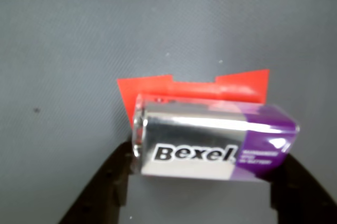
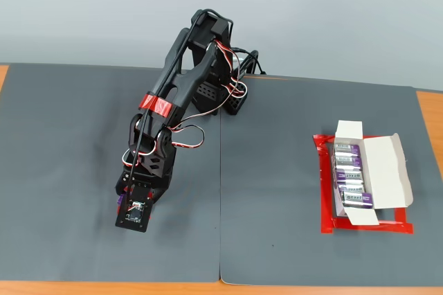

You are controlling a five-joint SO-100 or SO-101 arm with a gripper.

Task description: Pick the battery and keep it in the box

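Fixed view: grey-matted tabletop, black arm reaching down at left, white carton box at right inside a red tape frame, flaps open, several purple-and-silver packs lined up inside. Wrist view: pincer closed on the battery, one black finger at each end, pack lying crosswise. Label reads "Bexel" in black on silver; white small print on the purple end too blurred to read. Red tape patch on the mat just behind the battery. Battery well apart from the box.
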